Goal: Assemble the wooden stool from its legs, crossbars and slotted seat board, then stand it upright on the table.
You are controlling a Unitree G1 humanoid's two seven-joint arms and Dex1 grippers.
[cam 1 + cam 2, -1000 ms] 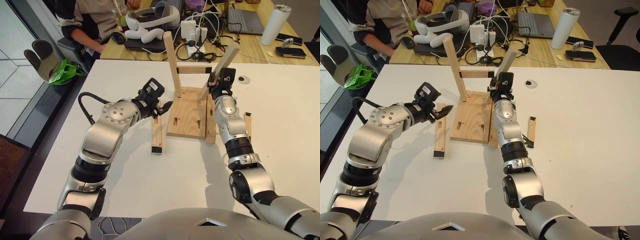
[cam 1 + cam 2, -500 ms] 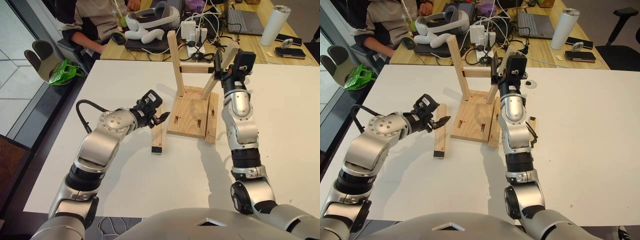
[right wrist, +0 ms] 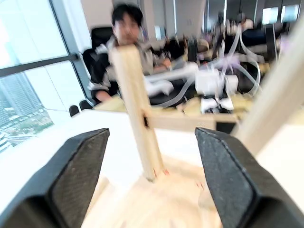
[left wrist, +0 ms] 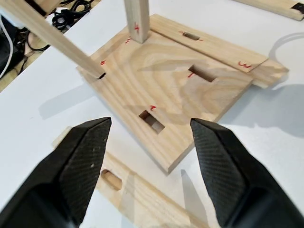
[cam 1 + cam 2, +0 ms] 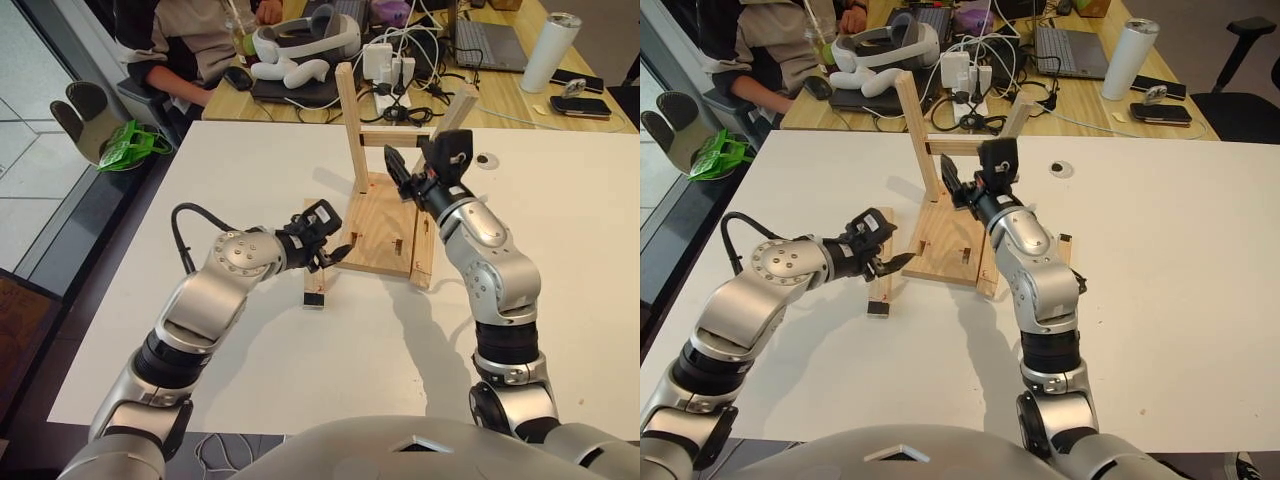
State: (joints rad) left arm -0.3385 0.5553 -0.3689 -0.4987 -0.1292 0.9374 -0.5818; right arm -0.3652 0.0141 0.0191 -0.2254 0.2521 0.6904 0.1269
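Note:
The slotted seat board (image 5: 378, 238) lies flat on the white table (image 5: 240, 350). Two legs stand in it: an upright one (image 5: 347, 125) and a tilted one (image 5: 452, 112), joined by a crossbar (image 5: 393, 140). A loose leg (image 5: 315, 280) lies left of the board, and another (image 5: 423, 250) lies along its right edge. My left gripper (image 5: 338, 254) hangs open over the loose leg by the board's left edge; the left wrist view shows the board (image 4: 166, 80) between its fingers (image 4: 85, 156). My right gripper (image 5: 398, 168) is open above the board between the two standing legs, facing the upright leg (image 3: 135, 109).
A wooden desk (image 5: 520, 95) abuts the table's far edge, holding a headset (image 5: 300, 40), cables, a laptop and a white tumbler (image 5: 549, 48). A person sits at the back left. A small round cap (image 5: 487, 158) lies far right. The table's near half has free room.
My right gripper left the tilted leg and rose to the gap between the standing legs. My left gripper sank and moved toward the table's near side.

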